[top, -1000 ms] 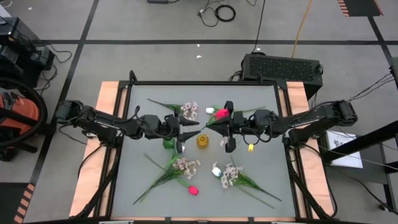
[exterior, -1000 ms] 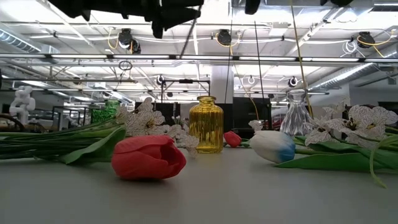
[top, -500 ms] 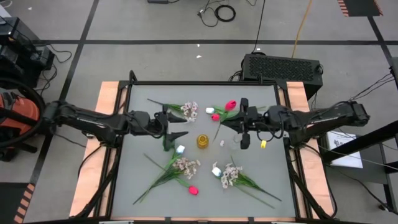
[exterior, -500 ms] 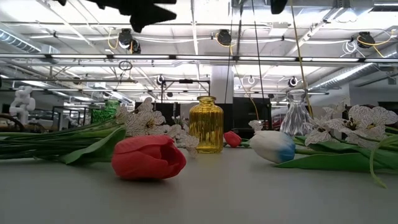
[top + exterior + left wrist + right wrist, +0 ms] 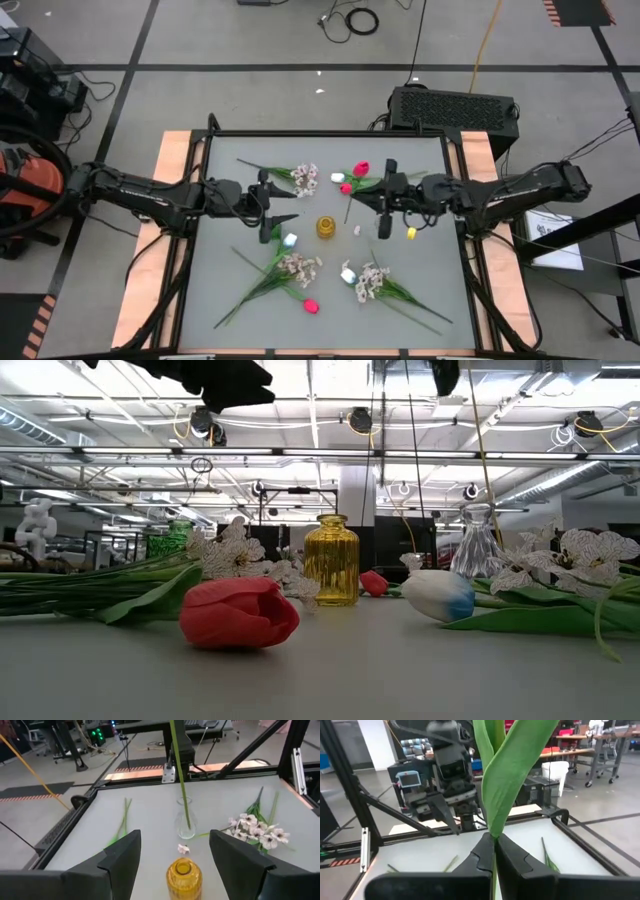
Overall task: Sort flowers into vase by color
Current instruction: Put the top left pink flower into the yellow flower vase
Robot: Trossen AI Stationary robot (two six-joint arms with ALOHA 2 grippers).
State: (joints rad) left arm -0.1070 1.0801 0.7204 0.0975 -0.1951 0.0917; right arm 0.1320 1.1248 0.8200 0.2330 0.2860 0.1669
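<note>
While we read this moment, one relation matters most: the held stem against the clear vase.

Right gripper: the right gripper is pressed together on a pink tulip's green stem; we see its pink tulip head toward the far side of the surface.

Stem axis: the left wrist view shows the stem hanging nearly upright, its lower end still in the air outside the clear vase.

Direction: we judge the vase does not lie straight below the right gripper, so the coming move should carry the stem over a vase before any release.

Left gripper: the left gripper is spread and holds nothing, hovering just left of the yellow vase.

Nearer arm: the right.

Other flowers: the red tulip, white tulip and blossom sprays lie flat on the grey surface.
</note>
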